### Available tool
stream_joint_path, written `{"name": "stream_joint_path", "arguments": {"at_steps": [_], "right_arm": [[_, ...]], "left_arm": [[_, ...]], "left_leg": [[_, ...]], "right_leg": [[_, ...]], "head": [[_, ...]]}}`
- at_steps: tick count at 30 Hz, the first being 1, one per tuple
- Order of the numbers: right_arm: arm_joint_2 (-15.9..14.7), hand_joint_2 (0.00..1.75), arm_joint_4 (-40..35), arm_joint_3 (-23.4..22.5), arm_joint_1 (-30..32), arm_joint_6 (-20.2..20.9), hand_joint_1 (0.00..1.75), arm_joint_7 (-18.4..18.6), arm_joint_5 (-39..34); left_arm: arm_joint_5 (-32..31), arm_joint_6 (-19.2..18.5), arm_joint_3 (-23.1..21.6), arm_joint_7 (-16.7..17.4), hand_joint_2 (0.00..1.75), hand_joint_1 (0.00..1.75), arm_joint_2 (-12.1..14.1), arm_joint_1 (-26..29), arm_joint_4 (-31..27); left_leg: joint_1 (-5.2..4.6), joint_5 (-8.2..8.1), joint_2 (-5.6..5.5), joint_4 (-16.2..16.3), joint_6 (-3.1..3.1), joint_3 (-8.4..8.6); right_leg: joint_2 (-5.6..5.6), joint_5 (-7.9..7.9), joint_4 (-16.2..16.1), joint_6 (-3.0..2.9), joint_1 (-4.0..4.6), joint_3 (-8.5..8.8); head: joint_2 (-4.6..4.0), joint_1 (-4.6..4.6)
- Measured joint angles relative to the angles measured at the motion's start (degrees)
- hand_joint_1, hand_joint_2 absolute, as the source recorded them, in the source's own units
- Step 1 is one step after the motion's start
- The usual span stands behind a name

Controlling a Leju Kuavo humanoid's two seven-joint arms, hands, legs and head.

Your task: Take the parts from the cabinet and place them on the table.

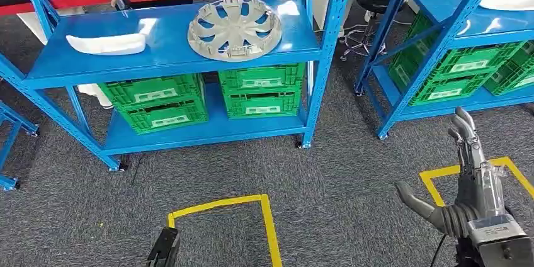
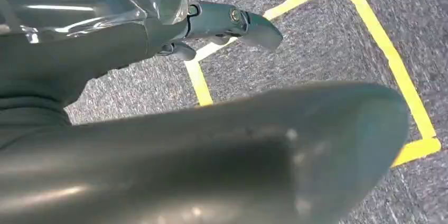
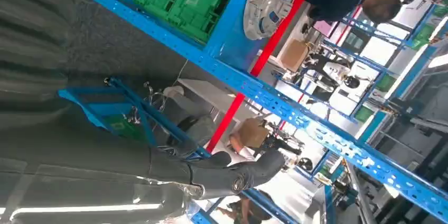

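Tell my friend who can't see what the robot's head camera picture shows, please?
A silver wheel cover and a white part lie on a blue rack's top shelf, green crates below. The robot's right hand is raised, empty.

White labels are fixed to the fronts of the green crates (image 1: 261, 94) on the blue shelving (image 1: 189, 43), their print too small and blurred to be read.

A hubcap (image 1: 235, 28) and, to its left, a curved panel (image 1: 106, 44) are set on the upper shelf (image 1: 170, 50); crates (image 1: 208, 100) are stacked on the shelf below.
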Motion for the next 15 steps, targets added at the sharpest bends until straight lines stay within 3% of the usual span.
{"name": "stream_joint_path", "arguments": {"at_steps": [1, 3, 4, 5, 6, 8, 9, 11, 13, 15], "right_arm": [[0.0, 1.75, 0.0, 0.0, -0.2, 0.0, 0.0, 0.0, 0.0], [0.0, 1.75, 0.1, 0.0, -0.2, 0.0, 0.0, 0.2, 0.0], [0.0, 1.75, 0.2, 0.1, -0.2, 0.1, 0.0, 0.2, 0.0], [0.0, 1.75, 0.2, 0.2, -0.2, 0.1, 0.0, 0.2, 0.0], [0.0, 1.75, 0.3, 0.2, -0.2, 0.1, 0.0, 0.2, 0.0], [0.0, 1.75, 0.3, 0.2, -0.3, 0.2, 0.0, 0.2, 0.0], [0.0, 1.75, 0.3, 0.2, -0.3, 0.2, 0.0, 0.2, 0.0], [0.0, 1.75, 0.3, 0.3, -0.3, 0.2, 0.0, 0.3, 0.0], [0.0, 1.75, 0.3, 0.3, -0.3, 0.3, 0.0, 0.3, 0.0], [0.0, 1.75, 0.3, 0.4, -0.3, 0.3, 0.0, 0.3, 0.0]], "left_arm": [[0.0, 0.0, 0.0, -0.1, 0.0, 0.0, 0.0, -0.1, 0.0], [0.6, 0.0, 0.2, -0.5, 0.0, 0.0, -0.1, -0.1, 0.0], [0.6, -0.2, 0.3, -0.7, 0.0, 0.0, -0.1, 0.1, 0.0], [0.7, -0.2, 0.3, -0.8, 0.0, 0.0, -0.2, 0.2, 0.0], [0.7, -0.2, 0.3, -0.9, 0.0, 0.0, -0.2, 0.3, 0.0], [0.8, -0.2, 0.3, -1.0, 0.0, 0.0, -0.2, 0.4, 0.0], [0.8, -0.2, 0.3, -1.0, 0.0, 0.0, -0.3, 0.5, -0.1], [1.0, -0.2, 0.3, -1.1, 0.0, 0.0, -0.2, 0.6, -0.2], [1.0, -0.2, 0.4, -1.1, 0.0, 0.0, -0.2, 0.7, -0.3], [1.0, 0.0, 0.4, -1.1, 0.0, 0.0, 0.1, 0.8, -0.5]], "left_leg": [[0.04, -0.02, 0.01, -0.5, 0.54, 0.26], [-0.08, -0.13, -0.1, -0.5, 0.59, 0.3], [-0.18, -0.21, -0.14, -0.4, 0.64, 0.29], [-0.21, -0.28, -0.23, -0.4, 0.59, 0.35], [-0.2, -0.41, -0.32, -0.3, 0.48, 0.44], [-0.13, -0.98, -0.63, 0.3, 0.03, 0.69], [-0.21, -1.42, -0.75, 0.9, -0.37, 0.63], [-0.67, -2.2, -0.89, 1.7, -0.96, 0.39], [-0.51, -2.31, -0.89, 1.6, -1.18, 0.5], [-0.3, -3.18, -0.74, 2.6, -1.82, 0.06]], "right_leg": [[0.05, -1.49, 2.9, -0.39, -0.05, -1.41], [0.04, -4.7, 12.1, -0.69, -0.15, -6.54], [0.03, -5.51, 15.7, -0.46, -0.21, -8.73], [0.03, -5.16, 16.4, -0.07, -0.23, -9.51], [0.02, -3.81, 14.6, 0.54, -0.27, -8.97], [0.0, 0.73, 4.9, 1.85, -0.53, -4.56], [0.01, 2.23, 0.2, 2.05, -0.72, -2.34], [0.07, 2.04, -0.2, 0.3, -0.48, -1.86], [0.08, 1.94, -0.2, -0.35, -0.17, -1.84], [0.13, 1.85, -0.4, -0.85, -0.83, -1.21]], "head": [[0.0, 0.05], [0.0, 0.07], [0.0, 0.05], [0.0, 0.05], [0.0, 0.05], [0.0, 0.07], [0.0, 0.09], [0.0, -0.09], [0.0, -0.04], [-0.02, 0.0]]}}
